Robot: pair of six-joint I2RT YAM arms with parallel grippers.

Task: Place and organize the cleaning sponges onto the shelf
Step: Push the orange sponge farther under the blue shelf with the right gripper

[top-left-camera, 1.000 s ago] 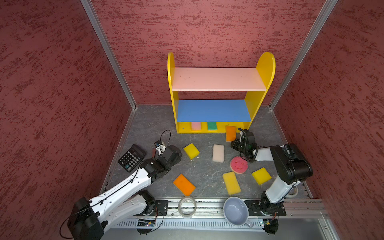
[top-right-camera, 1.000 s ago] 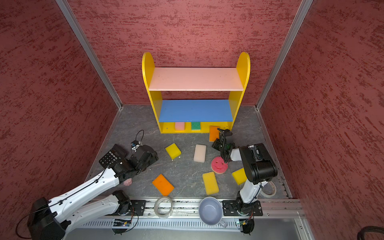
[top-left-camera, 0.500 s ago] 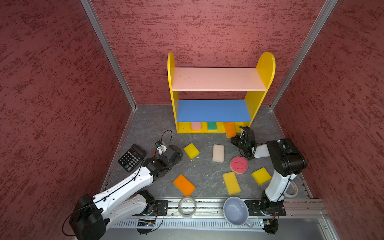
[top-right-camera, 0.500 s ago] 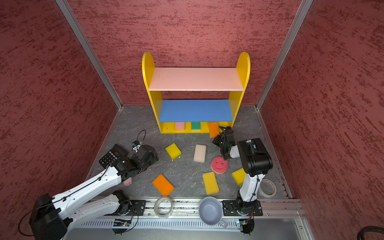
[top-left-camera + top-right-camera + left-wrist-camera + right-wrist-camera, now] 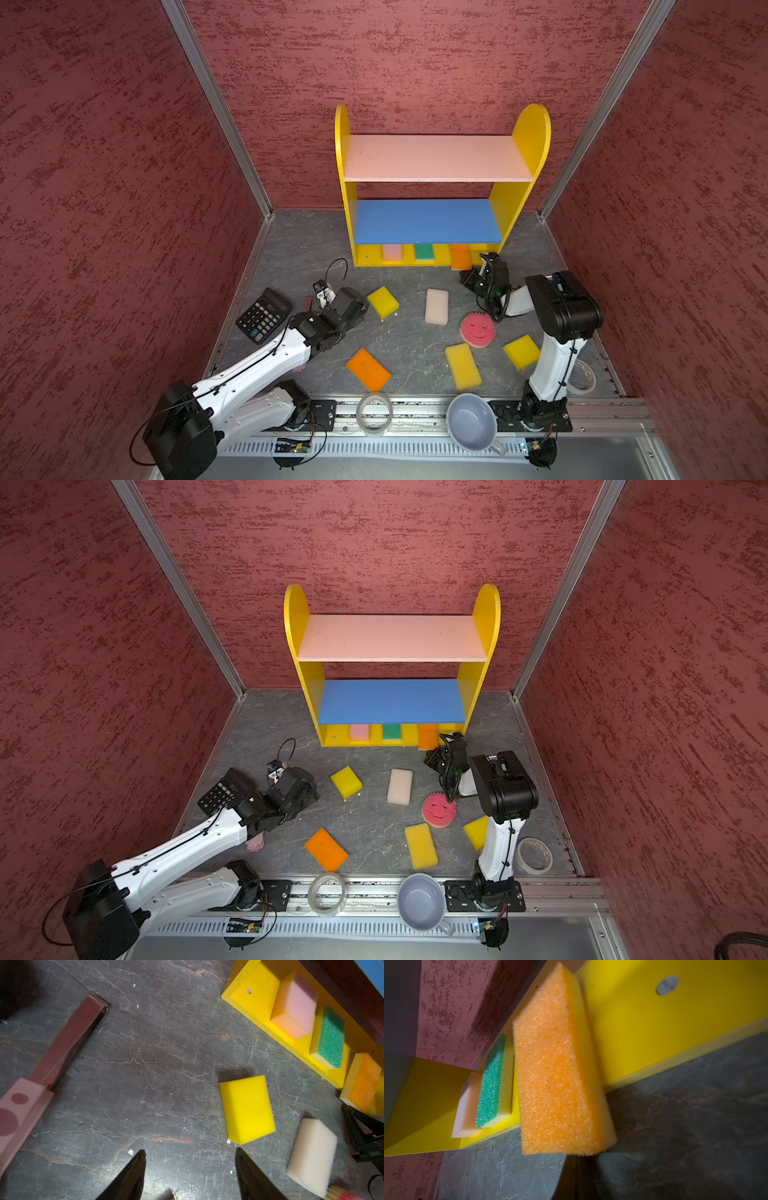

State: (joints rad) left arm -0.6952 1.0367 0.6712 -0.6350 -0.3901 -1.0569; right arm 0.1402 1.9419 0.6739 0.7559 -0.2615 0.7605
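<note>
orange sponge (image 5: pixel 460 255) pokes out of the shelf (image 5: pixel 519 199); right gripper (image 5: pixel 468 275), shut against it, should push deeper. left gripper (image 5: pixel 190 1150) is open.

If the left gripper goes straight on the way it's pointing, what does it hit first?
Likely the nearest yellow sponge, just ahead of one open jaw; between the jaws lies bare floor. Depth is unclear.

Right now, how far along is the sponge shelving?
Done: pink sponge and green sponge sit on the yellow base of the shelf. In hand: the shut right gripper is at an orange sponge overhanging the base edge. Remaining: six sponges on the floor; the open left gripper faces a yellow one.
</note>
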